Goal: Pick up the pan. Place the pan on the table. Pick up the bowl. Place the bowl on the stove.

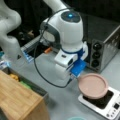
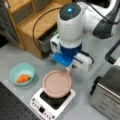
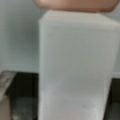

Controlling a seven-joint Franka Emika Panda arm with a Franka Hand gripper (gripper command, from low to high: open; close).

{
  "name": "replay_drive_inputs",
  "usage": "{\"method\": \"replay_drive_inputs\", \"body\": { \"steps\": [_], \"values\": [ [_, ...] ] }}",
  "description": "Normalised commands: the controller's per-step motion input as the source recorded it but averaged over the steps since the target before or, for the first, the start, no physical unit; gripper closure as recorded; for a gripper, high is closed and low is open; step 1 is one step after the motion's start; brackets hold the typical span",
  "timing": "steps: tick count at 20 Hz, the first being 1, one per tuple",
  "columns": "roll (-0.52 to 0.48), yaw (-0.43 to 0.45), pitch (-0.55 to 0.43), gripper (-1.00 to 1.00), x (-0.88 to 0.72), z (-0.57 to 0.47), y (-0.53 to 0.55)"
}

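Pan tilted above the stove, its handle under the gripper, jaws closed on it, bowl on the desk, wrist view blocked by a white block.

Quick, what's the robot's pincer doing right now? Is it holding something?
Pincer: closed on the pan's white handle, with the pan just above the stove.

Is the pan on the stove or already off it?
Lifted off, tilted: in both front views the pan hangs above the stove, whose dark plate shows beneath it. The gripper sits at its handle.
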Motion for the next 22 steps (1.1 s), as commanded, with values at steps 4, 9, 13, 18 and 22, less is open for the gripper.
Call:
{"method": "replay_drive_inputs", "body": {
  "steps": [4,9,13,18,22],
  "values": [
    [0.052,0.055,-0.148,1.0,-0.5,-0.07,-0.1],
    [0.037,0.061,-0.158,1.0,-0.56,-0.07,-0.09],
    [0.018,0.059,-0.21,1.0,-0.54,-0.13,-0.09],
    [0.03,0.077,-0.251,1.0,-0.45,-0.17,-0.12],
    [0.03,0.097,-0.24,1.0,-0.39,-0.16,-0.16]
  ]
}}
